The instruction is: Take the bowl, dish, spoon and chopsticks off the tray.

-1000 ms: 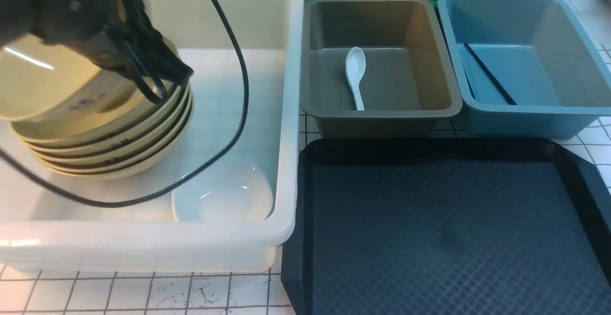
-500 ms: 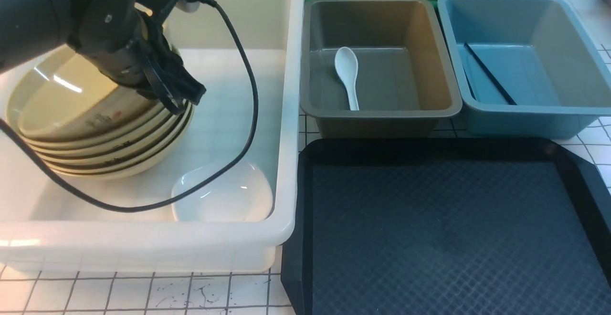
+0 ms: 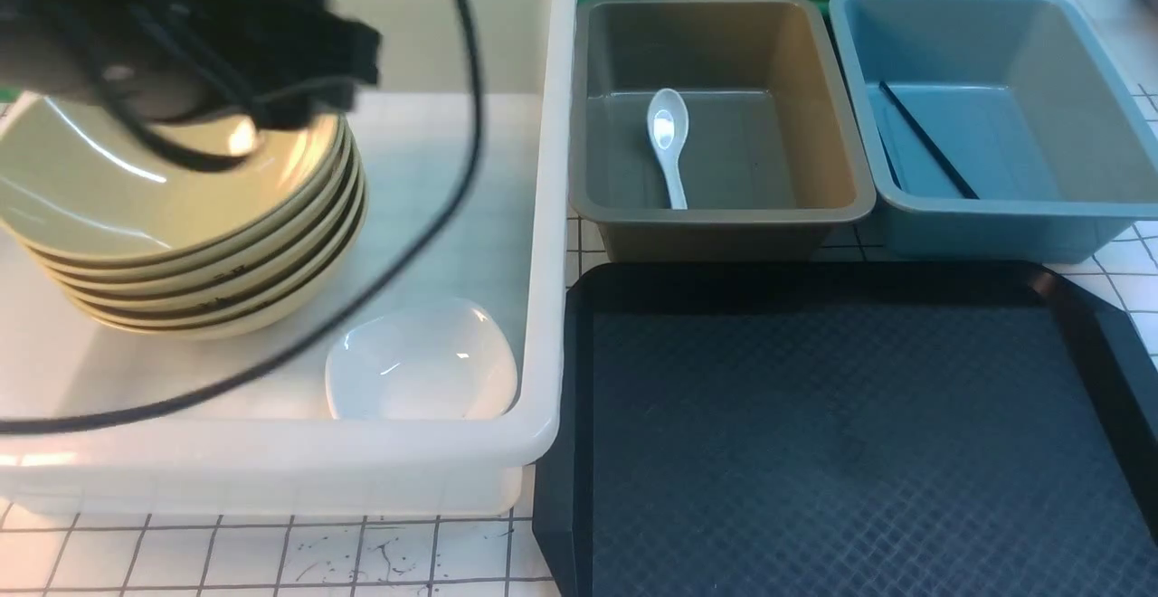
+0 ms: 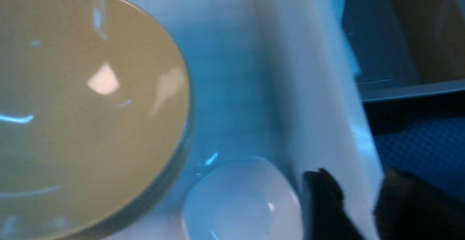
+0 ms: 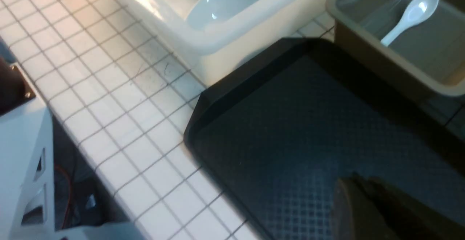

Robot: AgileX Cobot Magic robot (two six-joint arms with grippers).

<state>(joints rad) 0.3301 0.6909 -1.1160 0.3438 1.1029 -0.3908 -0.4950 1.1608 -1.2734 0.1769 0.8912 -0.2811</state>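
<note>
The big flat black plastic tray (image 3: pixel 850 434) with the bumpy diamond pattern has nothing on it. It lies on the white tiled table (image 3: pixel 271 561), just beside the deep white plastic tub (image 3: pixel 271 452).

The shiny tan-yellow bowl (image 3: pixel 136 190) sits on top of a stack of yellow bowls (image 3: pixel 226 298) that look just like it. The stack stands in the far left part of the tub. The small white square dish (image 3: pixel 421 362) with round corners is in the tub too, in the near corner next to the tray side, close to the stack.

The shiny white soup spoon (image 3: pixel 668 140) lies in the grey-brown plastic bin (image 3: pixel 724 208) behind the tray. The thin black chopsticks (image 3: pixel 927 140) lie slanted in the blue plastic bin (image 3: pixel 995 217) next to it.

The left claw (image 3: pixel 353 45) is blurry and hangs above the stack of bowls, with a black cable (image 3: pixel 452 208) looping down over the tub. In the left wrist view its two dark fingers (image 4: pixel 323 196) stand apart with a gap between them and nothing in it, so it is spread and holds nothing.

The right claw (image 5: pixel 367 203) shows only in its own wrist view, high over the tray. Its fingertips look pressed together with nothing between them
</note>
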